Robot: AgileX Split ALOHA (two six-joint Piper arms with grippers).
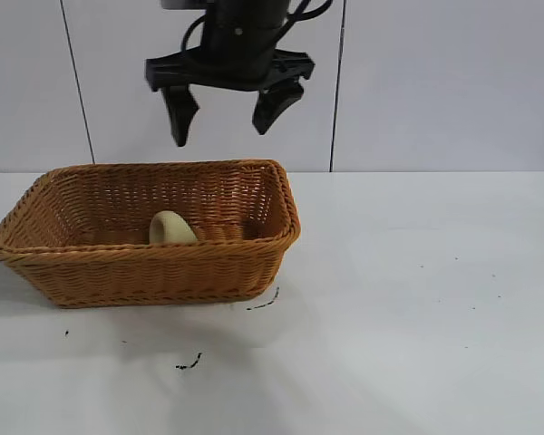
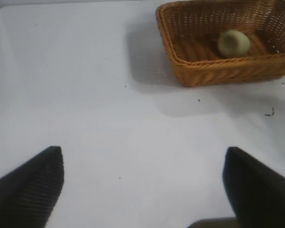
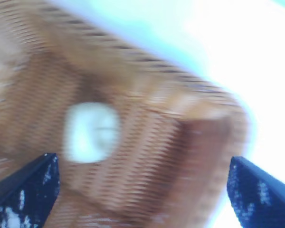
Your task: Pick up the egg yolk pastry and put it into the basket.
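Little risk is judged to remain: the large orange-brown woven wicker basket (image 1: 145,237) could only be nudged if the black right gripper (image 1: 225,111), jaws spread wide and empty above its back rim, were lowered again. Nearer, the small pale yellow-cream round egg yolk pastry (image 1: 171,228) is seen tilted on edge on the basket floor, nothing else inside. The left gripper (image 2: 142,183), fingers spread, is parked over bare table, well apart.

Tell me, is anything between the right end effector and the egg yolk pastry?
Nothing: in the exterior view the right end effector hangs open above the basket, with only air down to the egg yolk pastry inside.
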